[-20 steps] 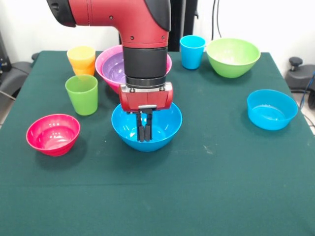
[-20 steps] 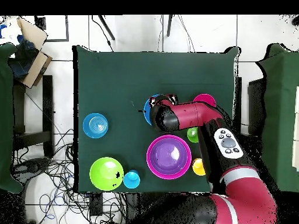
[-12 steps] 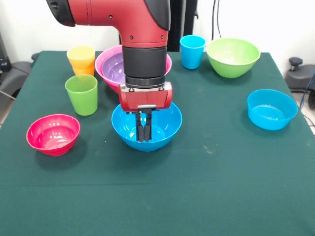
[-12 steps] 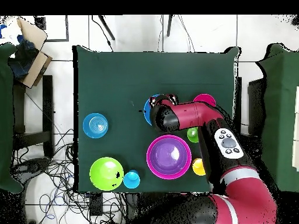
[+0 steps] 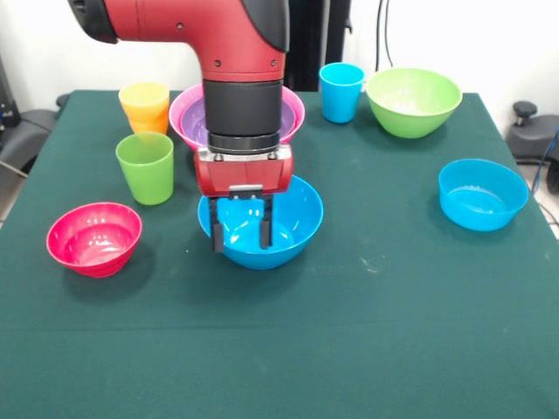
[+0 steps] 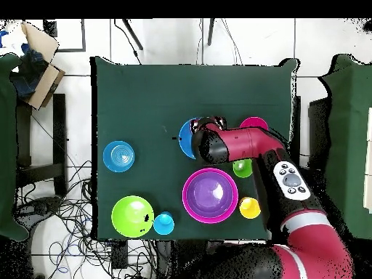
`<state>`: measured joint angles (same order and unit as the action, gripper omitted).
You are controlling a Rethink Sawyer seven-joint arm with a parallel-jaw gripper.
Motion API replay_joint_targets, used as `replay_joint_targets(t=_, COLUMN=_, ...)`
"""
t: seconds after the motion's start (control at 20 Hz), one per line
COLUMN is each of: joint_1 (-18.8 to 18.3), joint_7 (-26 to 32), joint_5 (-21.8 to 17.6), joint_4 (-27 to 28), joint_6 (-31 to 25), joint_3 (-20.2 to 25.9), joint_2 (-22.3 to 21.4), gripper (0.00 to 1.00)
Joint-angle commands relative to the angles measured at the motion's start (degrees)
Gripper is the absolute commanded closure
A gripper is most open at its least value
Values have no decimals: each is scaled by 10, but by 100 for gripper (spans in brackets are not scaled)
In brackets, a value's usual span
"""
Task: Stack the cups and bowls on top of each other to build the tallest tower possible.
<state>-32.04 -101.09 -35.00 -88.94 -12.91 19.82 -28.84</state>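
The green table (image 5: 393, 332) carries everything, and the big blue bowl (image 5: 293, 223) at its middle serves as the landmark. The red and black arm (image 5: 236, 78) comes down over that bowl's left side. Its gripper (image 5: 241, 234) has its fingers spread apart, one outside the bowl's left wall and one inside, straddling the rim without pinching it.

Just behind the blue bowl sits the pink bowl (image 5: 185, 106) with the purple bowl (image 5: 194, 122) nested inside it. Far behind and to the right is the light green bowl (image 5: 413, 102). Well to the right is the smaller light blue bowl (image 5: 482, 194). To the left and slightly nearer is the red-pink bowl (image 5: 93, 237).

The green cup (image 5: 146, 168) stands left of the blue bowl. The yellow-orange cup (image 5: 150, 125) stands behind it. The blue cup (image 5: 341, 92) stands behind the blue bowl, beside the light green bowl.
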Motion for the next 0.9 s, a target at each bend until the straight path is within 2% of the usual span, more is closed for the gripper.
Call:
replay_joint_targets(t=0.05, joint_1=-19, joint_7=70, joint_5=-45, joint_4=-3, joint_6=-28, joint_3=50, joint_2=8, gripper=0)
replay_joint_targets(t=0.4, joint_1=-4, joint_7=50, joint_5=-66, joint_4=5, joint_6=3, joint_3=32, joint_2=33, gripper=0)
replay_joint_targets(t=0.9, joint_1=-8, joint_7=82, joint_5=-117, joint_4=10, joint_6=-1, joint_3=50, joint_2=64, gripper=0)
